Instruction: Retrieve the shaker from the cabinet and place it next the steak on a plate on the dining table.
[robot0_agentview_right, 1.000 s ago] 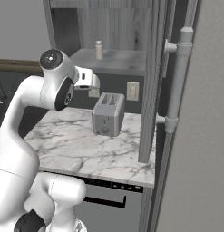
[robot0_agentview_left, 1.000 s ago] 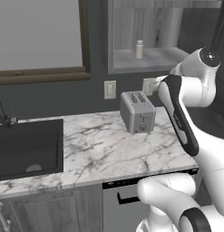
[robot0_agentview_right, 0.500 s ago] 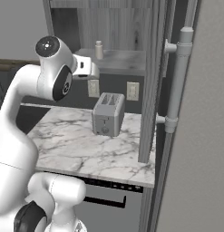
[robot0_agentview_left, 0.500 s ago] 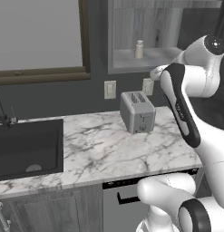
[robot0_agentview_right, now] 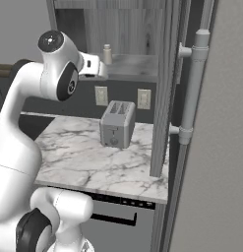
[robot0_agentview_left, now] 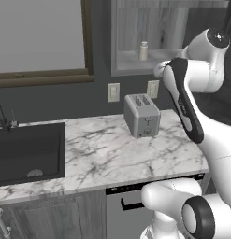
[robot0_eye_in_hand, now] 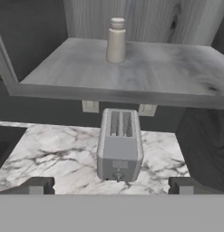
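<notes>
The shaker (robot0_eye_in_hand: 116, 40), a small cream bottle with a narrower cap, stands upright toward the back of the open wall cabinet (robot0_agentview_left: 131, 23) on its pale shelf board (robot0_eye_in_hand: 145, 74). From the base cameras the shaker (robot0_agentview_left: 143, 50) (robot0_agentview_right: 107, 53) sits just beyond my hand. My gripper (robot0_eye_in_hand: 111, 186) (robot0_agentview_right: 100, 72) hovers in front of the shelf's front edge, short of the bottle. It is open, its fingertips (robot0_eye_in_hand: 38, 186) wide apart with nothing between them. The steak, the plate and the dining table are out of view.
A grey toaster (robot0_agentview_left: 141, 115) stands on the marble counter (robot0_agentview_left: 89, 158) under the shelf, below my hand. A dark sink (robot0_agentview_left: 28, 151) lies to the left. A tall wood-grain panel (robot0_agentview_right: 165, 88) and a fridge door handle (robot0_agentview_right: 193, 93) close off the right side.
The arm has lifted the hand from outlet height up to the front edge of the cabinet shelf, nearer the shaker. The shaker and toaster have not moved.
</notes>
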